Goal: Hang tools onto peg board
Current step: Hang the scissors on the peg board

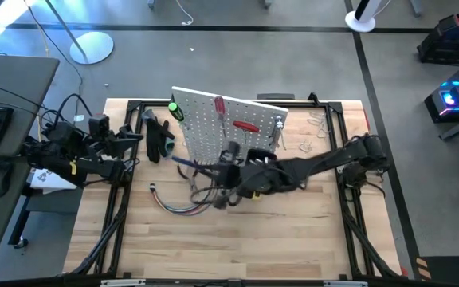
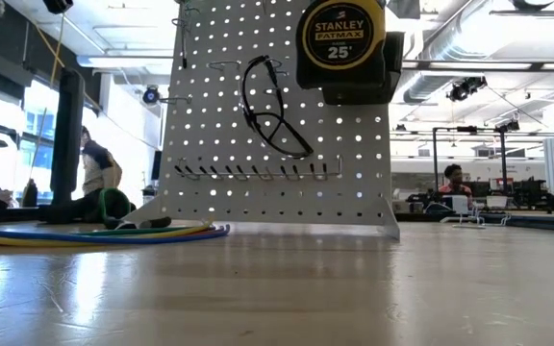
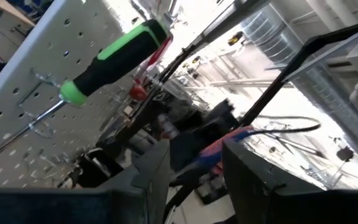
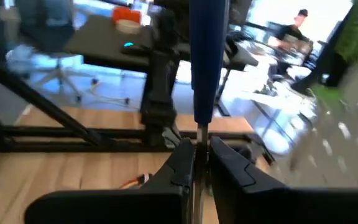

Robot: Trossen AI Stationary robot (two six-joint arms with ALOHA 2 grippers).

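High view: left gripper (image 1: 138, 137) at the table's left edge, fingers apart, empty. Mid-table, before the peg board (image 1: 213, 127), right gripper (image 1: 217, 170) clenched on a blue-handled tool (image 1: 183, 163). Thin-shaft grip, could twist; cables (image 1: 175, 206) near, could snag. Open room toward the front edge.

White hole-dotted peg board (image 1: 221, 119), green-and-black screwdriver (image 3: 114, 55), yellow-and-black tape measure (image 2: 344, 43), blue-handled screwdriver (image 4: 204, 62).
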